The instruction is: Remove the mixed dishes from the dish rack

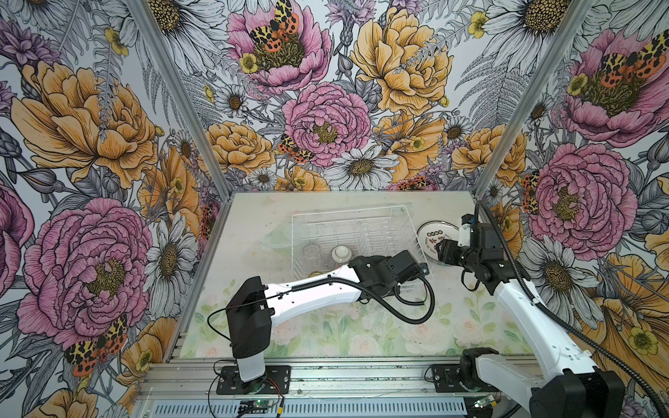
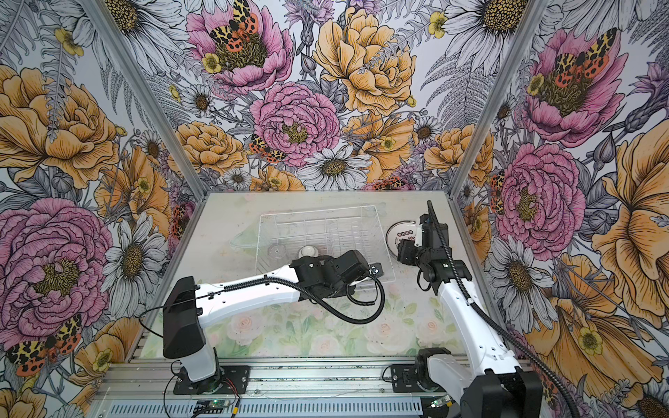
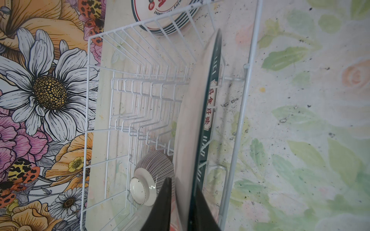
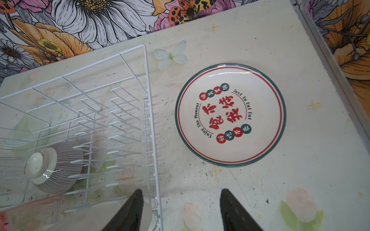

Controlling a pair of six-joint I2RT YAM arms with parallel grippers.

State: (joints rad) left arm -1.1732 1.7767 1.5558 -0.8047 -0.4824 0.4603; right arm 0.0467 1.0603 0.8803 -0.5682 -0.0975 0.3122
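Between left fingers (image 3: 162,208): upright plate (image 3: 192,120), in rack (image 3: 247,66).

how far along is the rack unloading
Done: a stack of printed plates lies on the table beside the dish rack. In hand: the left gripper pinches an upright plate standing in the rack; the right gripper is open and empty. Left: the upturned striped bowl, a clear tumbler and a pink tumbler.
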